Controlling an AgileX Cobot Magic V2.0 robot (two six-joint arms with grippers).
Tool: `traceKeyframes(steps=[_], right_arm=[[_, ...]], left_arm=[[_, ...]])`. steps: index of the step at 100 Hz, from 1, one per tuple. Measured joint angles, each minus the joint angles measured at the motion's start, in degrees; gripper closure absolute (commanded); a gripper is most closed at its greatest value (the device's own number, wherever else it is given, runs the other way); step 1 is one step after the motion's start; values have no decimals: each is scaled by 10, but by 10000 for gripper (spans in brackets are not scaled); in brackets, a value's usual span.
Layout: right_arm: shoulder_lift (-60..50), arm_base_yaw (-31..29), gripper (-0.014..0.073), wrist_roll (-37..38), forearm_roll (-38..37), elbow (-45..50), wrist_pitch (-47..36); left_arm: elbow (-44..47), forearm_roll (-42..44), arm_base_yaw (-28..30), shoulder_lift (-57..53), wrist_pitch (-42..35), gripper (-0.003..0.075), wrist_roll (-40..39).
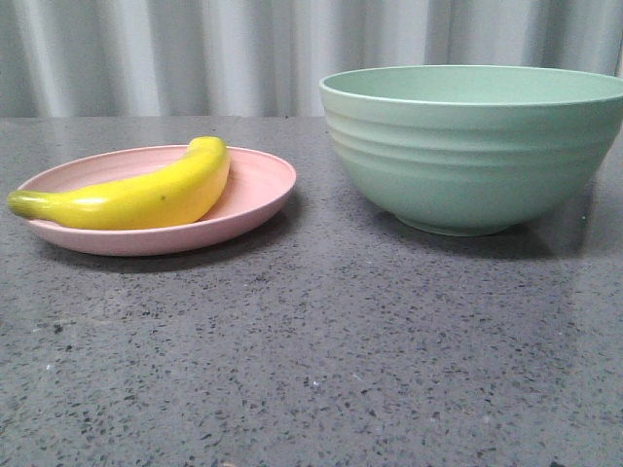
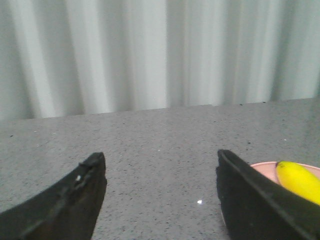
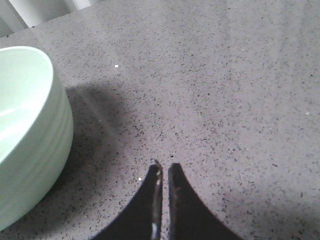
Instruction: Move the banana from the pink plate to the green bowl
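The yellow banana (image 1: pixel 146 195) lies on the pink plate (image 1: pixel 263 185) at the left of the front view. The mint-green bowl (image 1: pixel 467 156) stands to its right, with nothing visible inside it. Neither gripper shows in the front view. In the left wrist view my left gripper (image 2: pixel 161 160) is open and empty above the bare table, with the banana's end (image 2: pixel 300 180) and the plate rim (image 2: pixel 264 169) just beyond one finger. In the right wrist view my right gripper (image 3: pixel 164 166) is shut and empty above the table, beside the bowl (image 3: pixel 30 130).
A dark grey speckled tabletop (image 1: pixel 321 360) carries everything. A pale pleated curtain (image 1: pixel 195 53) hangs behind the table's far edge.
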Motion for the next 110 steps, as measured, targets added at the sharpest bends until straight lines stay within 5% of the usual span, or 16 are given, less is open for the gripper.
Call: traceKeyframes(steps=[56,110], right_arm=[[0,0,655,0,0,0,-1],[0,0,655,0,0,0,-1]], left_arm=[[-178,-2,-224,250,165,279,0],[-272,-3,-267,466,247,279,0]])
